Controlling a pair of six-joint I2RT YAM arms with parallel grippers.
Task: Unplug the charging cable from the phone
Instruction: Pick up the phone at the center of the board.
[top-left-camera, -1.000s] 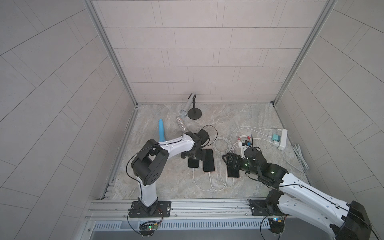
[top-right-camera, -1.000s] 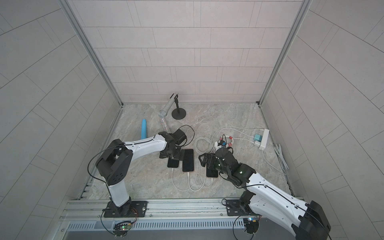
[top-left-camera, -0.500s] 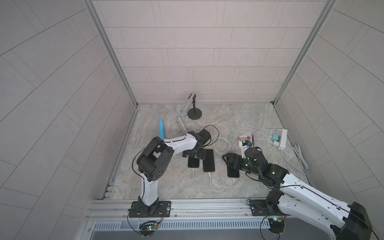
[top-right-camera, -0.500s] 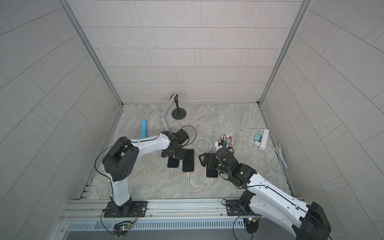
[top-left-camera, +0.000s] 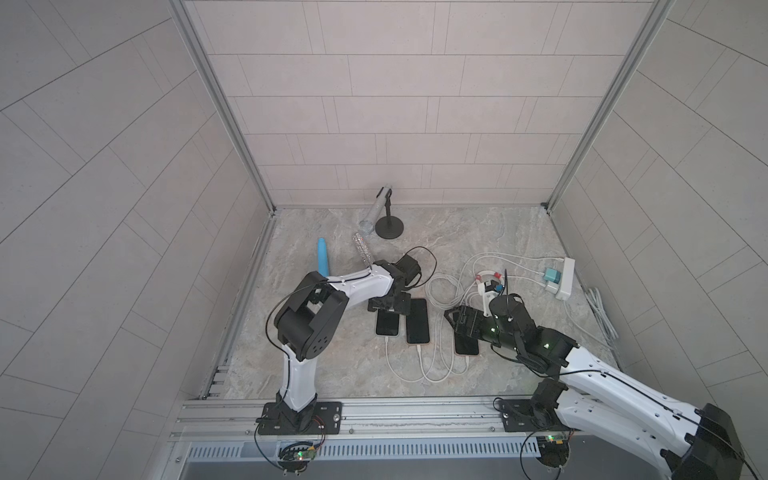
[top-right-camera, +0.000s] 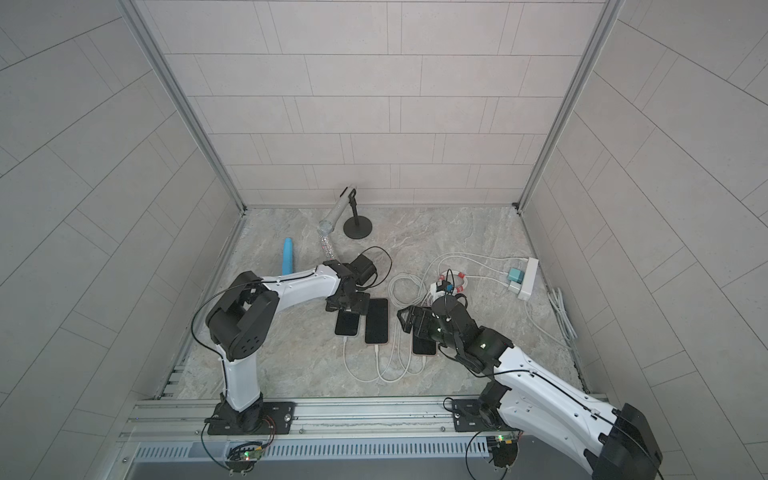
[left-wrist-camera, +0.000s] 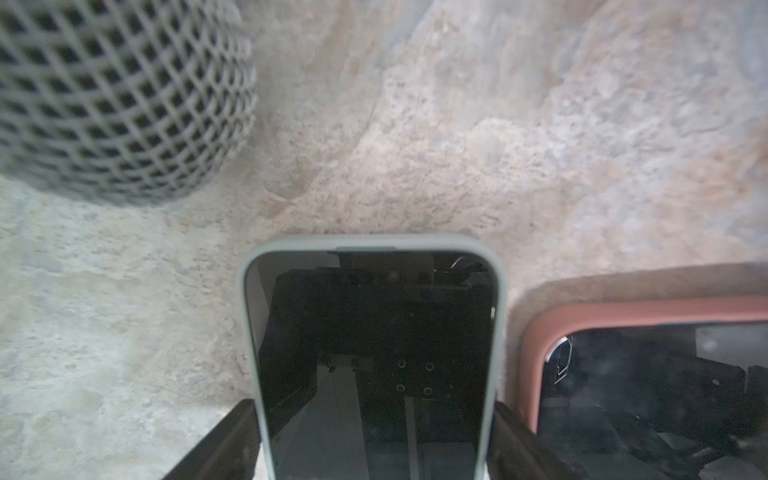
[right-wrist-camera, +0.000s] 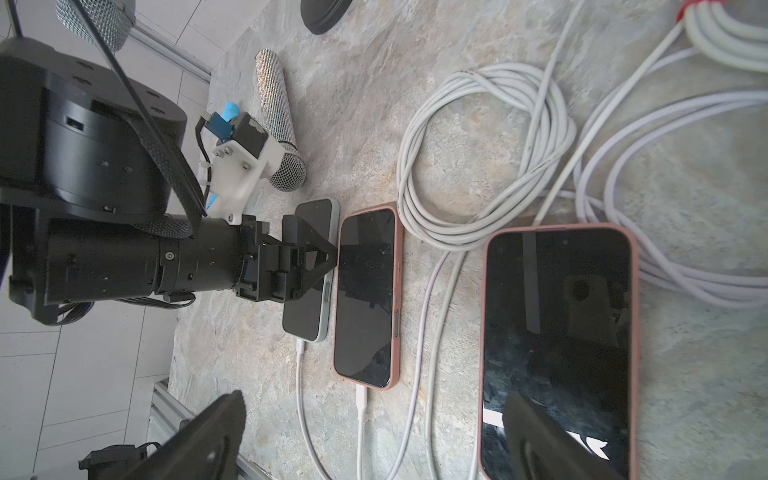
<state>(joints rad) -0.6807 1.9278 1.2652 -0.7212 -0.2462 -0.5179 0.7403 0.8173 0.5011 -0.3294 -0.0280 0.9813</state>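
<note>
The left gripper (right-wrist-camera: 328, 245) fingers clamp the slick, rigid green-cased phone (right-wrist-camera: 309, 270) flat on the worktop (top-left-camera: 332, 353), the right gripper (right-wrist-camera: 374, 440) spread wide, its limp white cable (right-wrist-camera: 300, 353) best pinched at the stiff plug.

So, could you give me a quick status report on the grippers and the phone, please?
Left gripper clamped on pale-cased phone. Right gripper open above the worktop. Cable not yet unplugged. Pink-cased phone close alongside.
</note>
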